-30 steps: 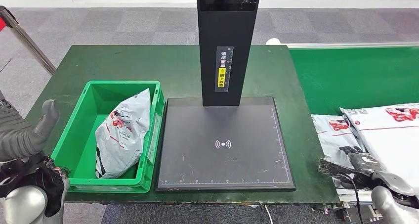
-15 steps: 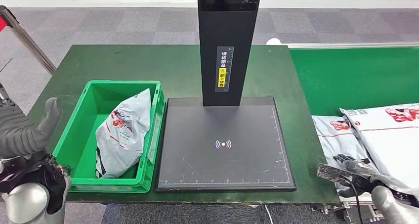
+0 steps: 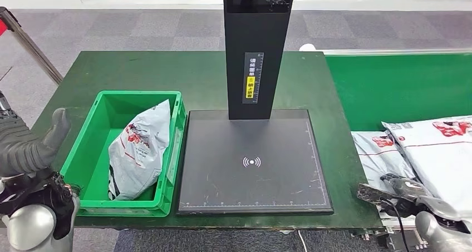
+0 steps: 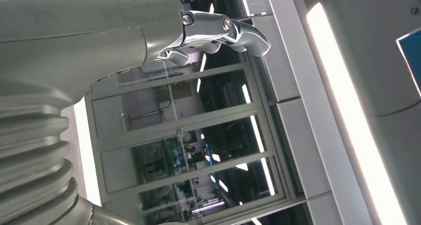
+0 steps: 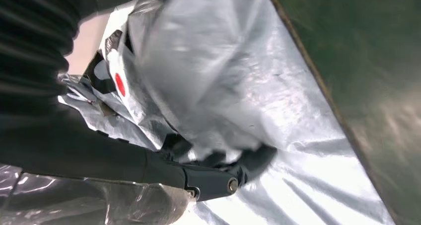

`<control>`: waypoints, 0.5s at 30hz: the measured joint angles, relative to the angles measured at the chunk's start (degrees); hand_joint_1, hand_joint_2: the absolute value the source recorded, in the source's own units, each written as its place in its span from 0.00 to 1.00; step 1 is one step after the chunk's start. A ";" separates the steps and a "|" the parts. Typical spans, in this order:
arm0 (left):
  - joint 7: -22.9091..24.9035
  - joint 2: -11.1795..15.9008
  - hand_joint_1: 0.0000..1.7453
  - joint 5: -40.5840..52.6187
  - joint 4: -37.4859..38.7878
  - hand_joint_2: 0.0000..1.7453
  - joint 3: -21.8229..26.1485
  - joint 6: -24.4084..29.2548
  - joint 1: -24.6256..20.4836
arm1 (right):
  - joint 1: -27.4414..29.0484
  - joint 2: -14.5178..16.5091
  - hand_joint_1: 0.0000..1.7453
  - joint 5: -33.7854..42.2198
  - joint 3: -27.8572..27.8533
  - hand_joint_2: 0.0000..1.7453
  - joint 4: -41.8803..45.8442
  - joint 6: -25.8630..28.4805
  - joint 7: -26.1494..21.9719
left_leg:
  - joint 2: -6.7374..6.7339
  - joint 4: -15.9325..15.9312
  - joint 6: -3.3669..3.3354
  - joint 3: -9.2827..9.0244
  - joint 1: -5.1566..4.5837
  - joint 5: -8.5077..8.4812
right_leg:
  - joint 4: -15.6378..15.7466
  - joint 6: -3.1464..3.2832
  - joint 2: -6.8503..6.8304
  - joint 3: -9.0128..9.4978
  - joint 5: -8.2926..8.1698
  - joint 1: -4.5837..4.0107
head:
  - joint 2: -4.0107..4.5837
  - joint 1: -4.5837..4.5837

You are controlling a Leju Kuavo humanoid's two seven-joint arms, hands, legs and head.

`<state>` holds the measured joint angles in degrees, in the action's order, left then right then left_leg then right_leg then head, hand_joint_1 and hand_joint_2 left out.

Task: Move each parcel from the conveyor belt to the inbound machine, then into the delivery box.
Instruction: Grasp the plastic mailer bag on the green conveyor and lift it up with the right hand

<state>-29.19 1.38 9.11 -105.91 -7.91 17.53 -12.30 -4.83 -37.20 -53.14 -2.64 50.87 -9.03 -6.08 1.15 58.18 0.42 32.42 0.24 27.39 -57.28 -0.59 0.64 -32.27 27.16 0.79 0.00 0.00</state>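
My right hand lay at five o'clock, its dark fingers curled under the edge of a silver-grey parcel on the conveyor belt, gripping it. My left hand hung at eight o'clock beside the green delivery box, fingers apart, holding nothing. One parcel in the box leaned against its right wall. The black inbound machine sat on the green counter between box and belt.
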 joint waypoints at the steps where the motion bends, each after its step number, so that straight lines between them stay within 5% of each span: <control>1: -0.13 -0.02 0.00 0.07 -0.15 1.00 -0.08 0.27 0.12 | 0.61 0.08 1.00 -0.07 -0.05 1.00 -0.21 0.68 -0.09 | 0.04 0.01 -0.01 -0.03 -0.01 0.00 | 0.02 -0.02 -0.03 0.01 0.01 0.01 | 0.00 -0.02; 15: -2.45 -0.07 0.00 0.38 -2.15 1.00 -1.35 3.33 2.60 | 10.76 0.92 1.00 -0.84 -6.58 1.00 6.45 -0.28 -0.75 | 0.67 0.04 -0.18 -0.28 0.06 0.12 | 0.28 -0.25 -0.57 0.59 0.24 -0.06 | 0.00 -0.02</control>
<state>-31.65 1.31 9.49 -108.07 -9.26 20.85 -9.71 5.93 -36.28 -53.97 -9.22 57.33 -9.32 -6.84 1.83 58.23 0.25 32.14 0.30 27.51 -57.00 -0.84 0.07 -31.68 27.39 0.73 0.00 -0.02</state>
